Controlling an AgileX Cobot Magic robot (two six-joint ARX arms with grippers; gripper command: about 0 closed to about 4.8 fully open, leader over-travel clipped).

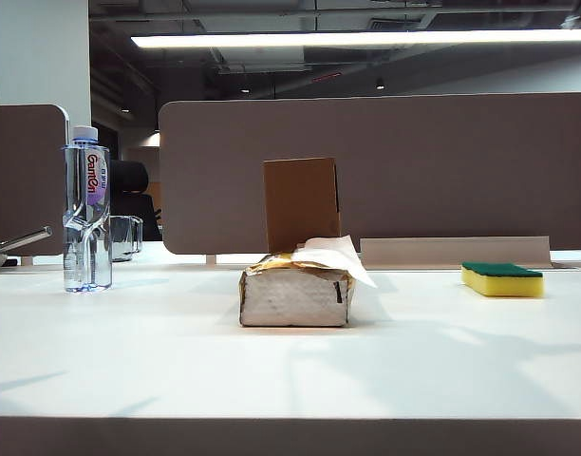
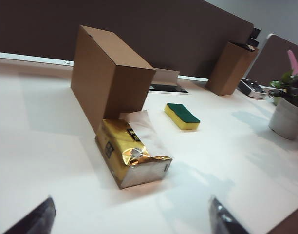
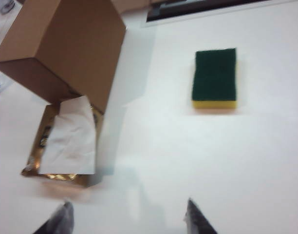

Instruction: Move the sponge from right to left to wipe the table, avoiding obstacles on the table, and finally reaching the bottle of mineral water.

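The yellow sponge [image 1: 502,278] with its green face up lies on the right of the white table [image 1: 177,361], free of both grippers. The obstacles stand mid-table: a crumpled tissue box [image 1: 295,294] with white paper sticking out, and an upright brown cardboard box [image 1: 301,204] behind it. The bottle of mineral water [image 1: 86,209] stands far left. My left gripper [image 2: 129,222] is open over bare table, short of the tissue box [image 2: 132,156] and the sponge [image 2: 182,116]. My right gripper [image 3: 128,219] is open above the table, well short of the sponge [image 3: 214,78]. Neither gripper shows in the exterior view.
A small glass cup [image 1: 126,237] stands just behind the bottle. Grey partition panels [image 1: 385,161] close off the back. A potted plant [image 2: 288,117] and a brown holder [image 2: 232,68] stand toward the far right end. A metal rod [image 1: 15,243] pokes in at the left edge.
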